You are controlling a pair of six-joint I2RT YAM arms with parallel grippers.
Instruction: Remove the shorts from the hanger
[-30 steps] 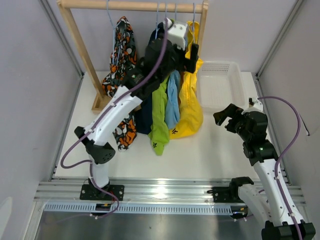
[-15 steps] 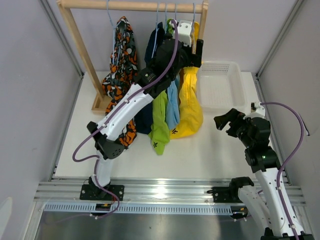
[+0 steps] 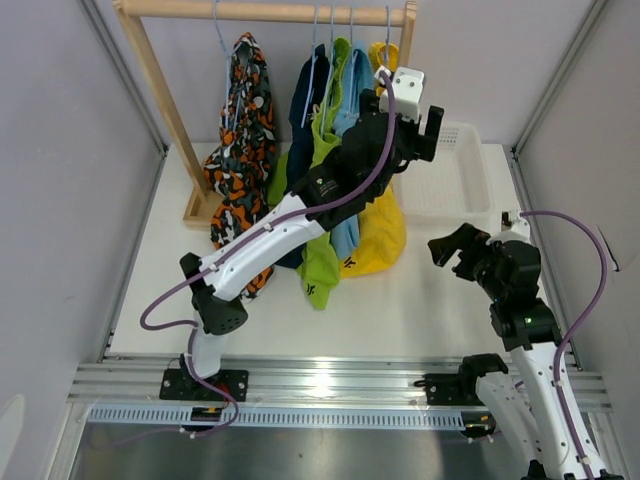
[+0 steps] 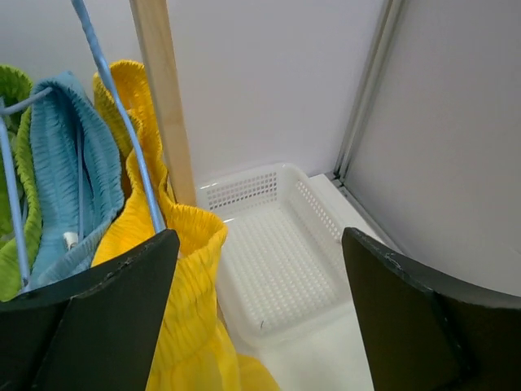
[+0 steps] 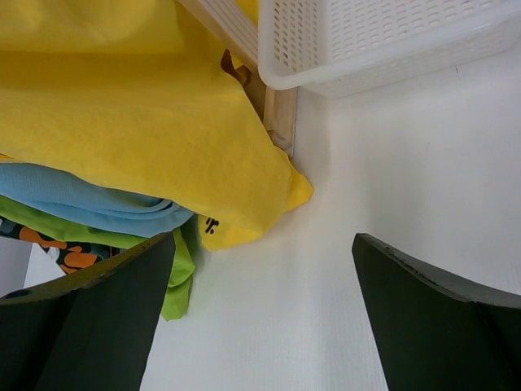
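Five pairs of shorts hang on blue wire hangers from a wooden rack (image 3: 265,10): patterned (image 3: 240,130), navy (image 3: 305,95), lime green (image 3: 322,260), light blue (image 3: 345,230) and yellow (image 3: 380,235). My left gripper (image 3: 432,125) is open and empty, high up just right of the yellow shorts, beside the rack's right post. In the left wrist view the gripper (image 4: 260,309) has the yellow shorts (image 4: 183,326) by its left finger and the light blue pair (image 4: 69,187) behind. My right gripper (image 3: 455,245) is open and empty, well above the table right of the yellow hem (image 5: 146,122).
A white perforated basket (image 3: 450,190) sits at the back right of the table, below my left gripper; it also shows in the left wrist view (image 4: 277,261) and the right wrist view (image 5: 366,41). The rack's right post (image 4: 163,98) stands beside it. Grey walls enclose both sides.
My left arm swung right, from in front of the hanging shorts to right of the yellow pair, over the basket. My right gripper shifted slightly.
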